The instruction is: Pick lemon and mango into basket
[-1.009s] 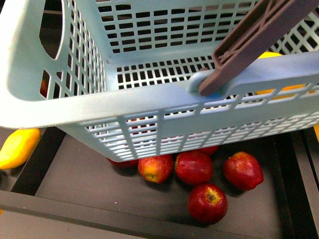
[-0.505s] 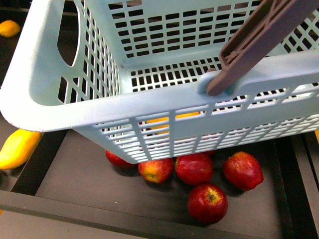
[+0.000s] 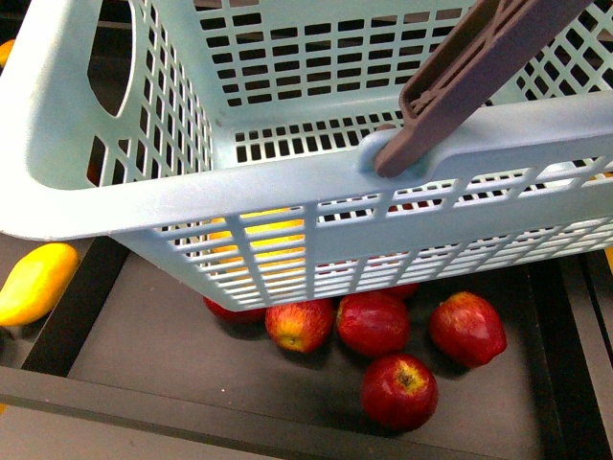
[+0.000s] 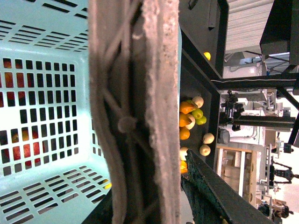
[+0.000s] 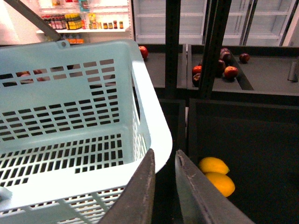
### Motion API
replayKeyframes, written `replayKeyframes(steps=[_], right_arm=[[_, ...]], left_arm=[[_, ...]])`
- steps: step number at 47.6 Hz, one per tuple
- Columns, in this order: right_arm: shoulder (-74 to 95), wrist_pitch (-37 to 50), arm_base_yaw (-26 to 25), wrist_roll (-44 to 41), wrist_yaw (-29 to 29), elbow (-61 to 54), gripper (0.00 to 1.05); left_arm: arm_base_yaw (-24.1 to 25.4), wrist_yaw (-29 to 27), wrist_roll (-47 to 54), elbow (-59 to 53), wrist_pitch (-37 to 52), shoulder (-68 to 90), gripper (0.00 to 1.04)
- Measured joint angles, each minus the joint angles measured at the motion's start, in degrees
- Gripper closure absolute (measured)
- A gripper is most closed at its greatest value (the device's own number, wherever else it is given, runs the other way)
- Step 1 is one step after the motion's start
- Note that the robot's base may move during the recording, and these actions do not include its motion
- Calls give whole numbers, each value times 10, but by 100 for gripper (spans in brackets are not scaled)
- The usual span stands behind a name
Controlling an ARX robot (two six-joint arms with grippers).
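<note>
The light teal basket (image 3: 287,187) hangs close in front of the camera above a dark bin, its brown handle (image 3: 460,77) raised. My left gripper (image 4: 149,205) is shut on that handle (image 4: 135,116). The basket (image 5: 149,121) looks empty inside. My right gripper (image 5: 164,156) is open and empty, just outside the basket's rim. Two lemons (image 5: 214,165), yellow shading to orange, lie in a dark bin beyond its fingers. A yellow patch (image 3: 263,235) shows through the basket's slots. I cannot pick out the mango.
Several red apples (image 3: 374,324) lie in the dark bin (image 3: 144,335) below the basket. A long yellow fruit (image 3: 34,283) sits left of the bin's edge. More red fruit (image 5: 231,71) sits on far shelves. Mixed orange and pale fruit (image 4: 191,116) lies past the handle.
The basket swung right, then back left and nearer. The yellow patch behind its slots drifted from the right side to the left. The apples stayed put.
</note>
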Motion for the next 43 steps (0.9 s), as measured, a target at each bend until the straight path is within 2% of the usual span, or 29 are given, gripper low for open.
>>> replayKeyframes(steps=[8,19,22,43], right_arm=[[0,0,0,0,0,0,64],[-1,0,0,0,3,0,15],[-2,0,0,0,2,0,8],[-4,1,0,-2,1,-3,9]], left_arm=[[0,1,0,0,0,0,79],[-8,6,0,0,0,0,79],[-8,10,-4,0,0,0,79],[-2,0,0,0,0,4,80]])
